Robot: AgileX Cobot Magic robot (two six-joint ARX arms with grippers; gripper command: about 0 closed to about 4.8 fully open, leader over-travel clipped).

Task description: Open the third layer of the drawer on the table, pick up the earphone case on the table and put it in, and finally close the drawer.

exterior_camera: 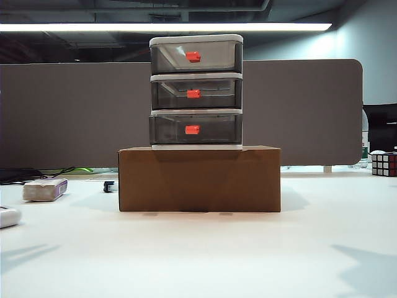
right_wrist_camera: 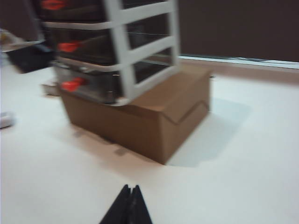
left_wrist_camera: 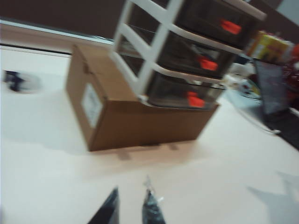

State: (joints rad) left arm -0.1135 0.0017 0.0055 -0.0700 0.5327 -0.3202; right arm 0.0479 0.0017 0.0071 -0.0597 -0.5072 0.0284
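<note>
Shut drawer (exterior_camera: 196, 92) (earphone case (exterior_camera: 8, 216) apart)

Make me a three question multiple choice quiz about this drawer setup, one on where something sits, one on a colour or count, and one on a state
1. Where does the drawer stand?
A. Directly on the table
B. On top of the cardboard box
C. Behind the grey partition

2. What colour are the drawer's tab handles?
A. Red-orange
B. Blue
C. White

3. What state is the third layer in?
A. Pulled fully out
C. Removed from the frame
B. Pushed in, closed

Answers:
1 B: the unit's white frame rests on the brown cardboard box, which sits on the table.
2 A: each of the three smoky fronts carries one red-orange tab.
3 B: the third layer lines up flush with the two above it; the left gripper and right gripper hang over bare table, short of it.
</note>
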